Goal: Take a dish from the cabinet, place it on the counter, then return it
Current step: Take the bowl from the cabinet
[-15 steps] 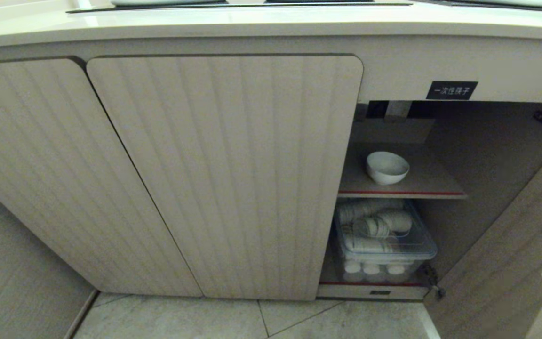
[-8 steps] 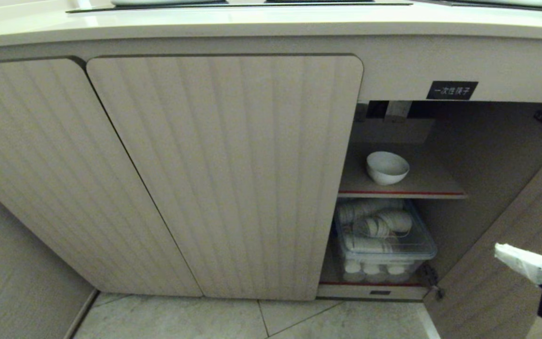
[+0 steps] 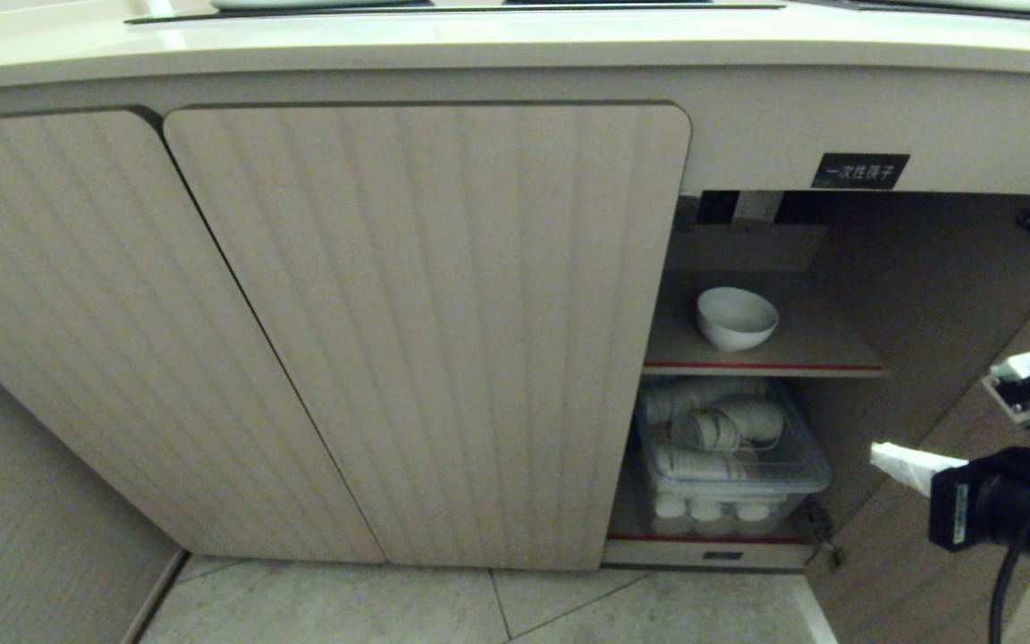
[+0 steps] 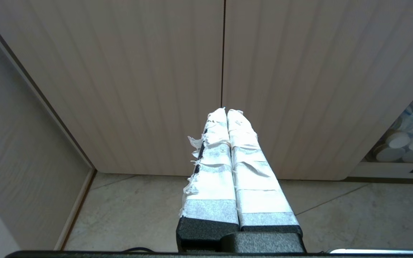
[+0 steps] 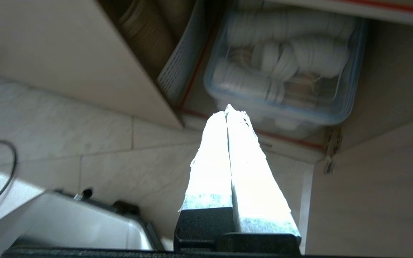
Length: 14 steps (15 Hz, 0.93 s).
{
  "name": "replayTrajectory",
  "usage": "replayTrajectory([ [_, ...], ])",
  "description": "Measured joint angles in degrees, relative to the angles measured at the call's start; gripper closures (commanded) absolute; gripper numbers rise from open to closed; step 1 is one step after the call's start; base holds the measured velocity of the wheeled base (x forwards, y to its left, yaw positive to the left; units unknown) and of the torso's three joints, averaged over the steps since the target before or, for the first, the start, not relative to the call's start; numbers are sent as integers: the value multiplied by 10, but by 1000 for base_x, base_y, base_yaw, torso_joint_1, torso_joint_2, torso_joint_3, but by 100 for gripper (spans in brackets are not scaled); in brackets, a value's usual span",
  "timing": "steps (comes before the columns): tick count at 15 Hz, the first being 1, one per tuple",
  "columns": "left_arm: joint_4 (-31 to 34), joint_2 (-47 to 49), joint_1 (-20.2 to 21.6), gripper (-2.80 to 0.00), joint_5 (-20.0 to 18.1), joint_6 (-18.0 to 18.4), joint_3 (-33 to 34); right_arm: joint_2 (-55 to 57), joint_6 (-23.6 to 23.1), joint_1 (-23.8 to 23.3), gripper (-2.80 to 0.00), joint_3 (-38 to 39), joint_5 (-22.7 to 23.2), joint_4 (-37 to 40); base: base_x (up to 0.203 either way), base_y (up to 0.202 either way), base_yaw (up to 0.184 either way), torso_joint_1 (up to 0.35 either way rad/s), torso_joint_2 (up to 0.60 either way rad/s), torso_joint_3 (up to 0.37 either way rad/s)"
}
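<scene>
My right gripper [image 3: 892, 458], taped fingers pressed together and holding nothing, reaches in from the right toward the open cabinet [image 3: 747, 233], where the dish [image 3: 736, 317] sits alone on the red-edged upper shelf [image 3: 823, 344], up and to the left of my fingertips. The risks, as I judge them: arriving with fingers unopened would nudge the glossy, round-sided ceramic bowl farther back, and a low approach would catch the shelf edge or the clear plastic bin [image 3: 730, 456] of stacked cups beneath. The two ribbed doors stand closed at left. My left gripper [image 4: 227, 111] idles, pinched closed, facing those doors.
</scene>
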Motion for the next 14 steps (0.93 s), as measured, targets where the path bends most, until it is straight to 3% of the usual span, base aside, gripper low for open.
replayTrajectory([
  [11, 0, 0, 0, 0, 0, 0, 0, 210, 68, 0, 0, -161, -39, -84, 0, 0, 0, 0, 0, 0],
  [14, 0, 0, 0, 0, 0, 0, 0, 243, 75, 6, 0, -185, -92, -92, 0, 0, 0, 0, 0, 0],
])
